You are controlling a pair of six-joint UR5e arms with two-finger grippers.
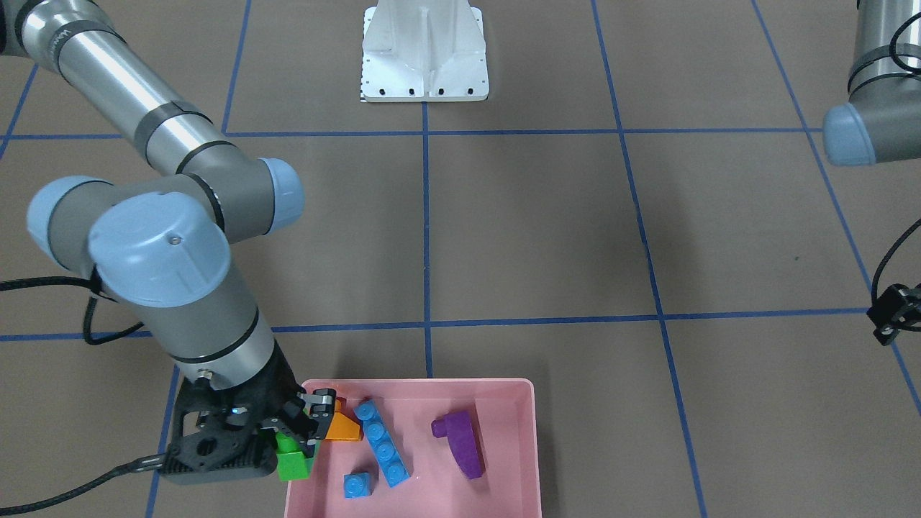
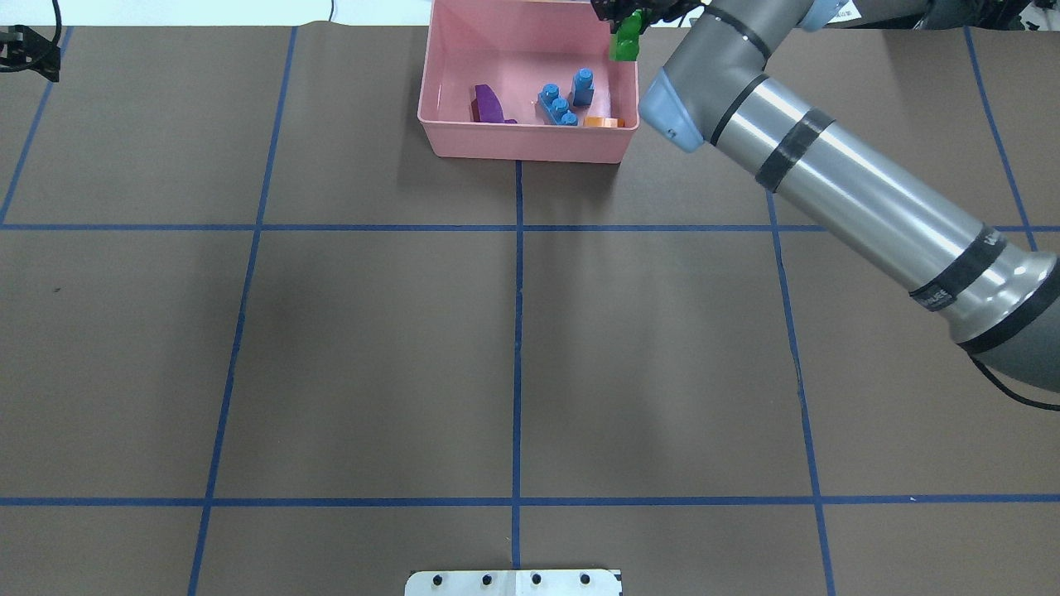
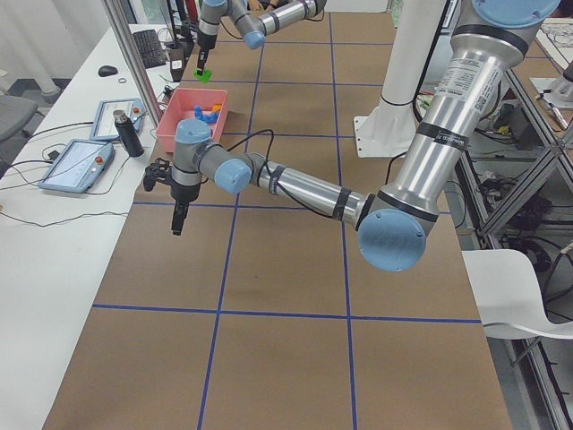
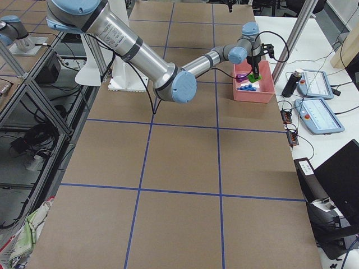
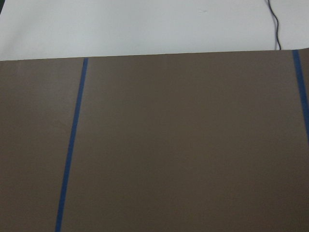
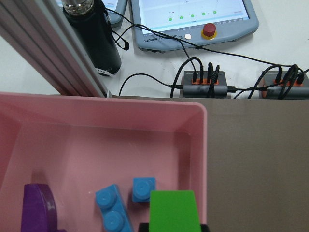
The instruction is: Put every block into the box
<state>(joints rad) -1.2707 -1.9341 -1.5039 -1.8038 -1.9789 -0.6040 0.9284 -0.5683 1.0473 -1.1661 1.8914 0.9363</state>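
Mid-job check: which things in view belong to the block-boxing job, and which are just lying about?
Job: pink plastic tray, green studded plastic brick in the right tool, orange sloped brick, long blue four-stud bar, tiny blue cube, purple sloped brick.
Lying about: white metal base plate, black bottle, grey control pendant, cable hub.

Five blocks: one orange block (image 1: pixel 344 430), one purple block (image 1: pixel 461 446), one green block (image 1: pixel 293 465), one blue cube (image 1: pixel 357 485), one blue bar (image 1: pixel 383 444). One box (image 1: pixel 424 384). Two arms: one right arm (image 1: pixel 155 252), one left arm (image 1: pixel 874 108). One white base (image 1: pixel 424 57).
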